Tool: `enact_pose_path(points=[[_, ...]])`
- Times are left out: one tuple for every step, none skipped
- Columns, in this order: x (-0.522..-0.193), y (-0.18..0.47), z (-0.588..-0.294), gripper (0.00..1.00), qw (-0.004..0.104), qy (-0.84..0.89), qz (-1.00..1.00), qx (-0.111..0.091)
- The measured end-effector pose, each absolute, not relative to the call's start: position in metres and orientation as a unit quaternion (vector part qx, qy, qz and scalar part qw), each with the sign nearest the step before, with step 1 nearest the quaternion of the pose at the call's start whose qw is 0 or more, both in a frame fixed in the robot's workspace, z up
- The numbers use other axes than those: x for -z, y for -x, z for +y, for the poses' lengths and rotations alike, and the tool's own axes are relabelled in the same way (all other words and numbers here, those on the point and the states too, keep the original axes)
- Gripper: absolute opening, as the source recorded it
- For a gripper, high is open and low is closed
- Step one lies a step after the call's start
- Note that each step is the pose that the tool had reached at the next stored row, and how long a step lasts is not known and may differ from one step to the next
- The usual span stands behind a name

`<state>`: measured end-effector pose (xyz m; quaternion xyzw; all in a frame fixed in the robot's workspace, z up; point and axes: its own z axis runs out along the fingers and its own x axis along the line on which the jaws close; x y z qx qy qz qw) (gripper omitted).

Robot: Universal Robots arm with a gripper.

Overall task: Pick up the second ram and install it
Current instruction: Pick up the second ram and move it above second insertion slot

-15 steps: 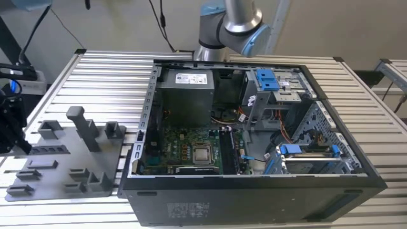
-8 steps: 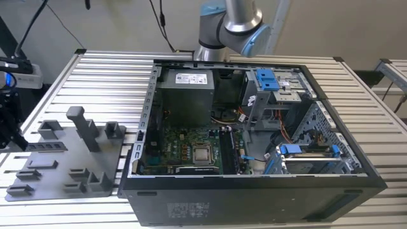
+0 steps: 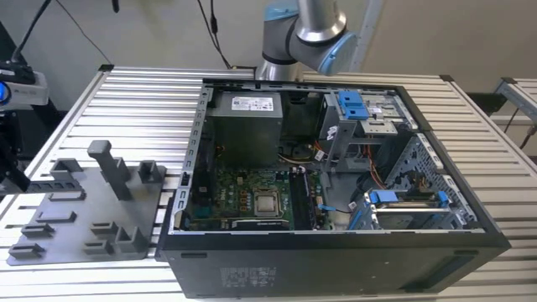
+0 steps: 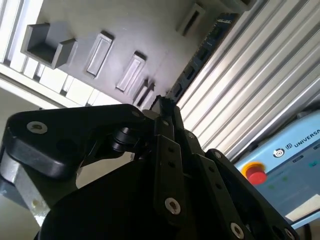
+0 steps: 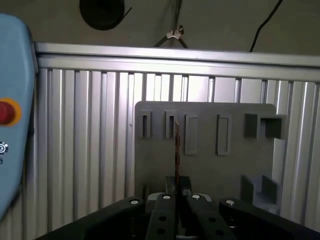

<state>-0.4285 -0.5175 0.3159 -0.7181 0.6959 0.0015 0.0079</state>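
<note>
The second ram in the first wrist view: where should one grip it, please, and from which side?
On its two flat faces near one end, coming down from above: the second ram is a thin card seen edge-on, and the gripper looks shut on it that way.

Here we have the table (image 3: pixel 126 94) in ribbed bare metal with a soft sheen, the grey tray (image 3: pixel 71 234) matt and smooth, like plastic. The gripper (image 5: pixel 176 184) is satin black with shiny metal screw heads; the second ram (image 5: pixel 176 145) shows a dull edge.
</note>
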Motion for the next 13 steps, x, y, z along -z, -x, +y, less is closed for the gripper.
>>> enact_pose_path(points=[[-0.318, 0.428, -0.518, 0.14, 0.008, 0.718, 0.696, -0.001], [-0.320, 0.428, -0.518, 0.14, 0.008, 0.718, 0.696, -0.001], [-0.322, 0.428, -0.518, 0.14, 0.008, 0.718, 0.696, -0.001], [-0.325, 0.428, -0.518, 0.14, 0.008, 0.718, 0.696, -0.001], [-0.327, 0.428, -0.517, 0.14, 0.008, 0.718, 0.696, -0.001], [-0.329, 0.428, -0.517, 0.14, 0.008, 0.718, 0.696, -0.001], [-0.331, 0.428, -0.517, 0.14, 0.008, 0.718, 0.696, -0.001], [-0.334, 0.428, -0.517, 0.14, 0.008, 0.718, 0.696, -0.001], [-0.336, 0.429, -0.517, 0.14, 0.008, 0.718, 0.696, -0.001], [-0.338, 0.428, -0.517, 0.14, 0.008, 0.718, 0.696, -0.001], [-0.340, 0.428, -0.517, 0.14, 0.008, 0.718, 0.696, -0.001], [-0.342, 0.428, -0.517, 0.14, 0.008, 0.718, 0.696, -0.001], [-0.344, 0.428, -0.517, 0.14, 0.008, 0.718, 0.696, -0.001]])
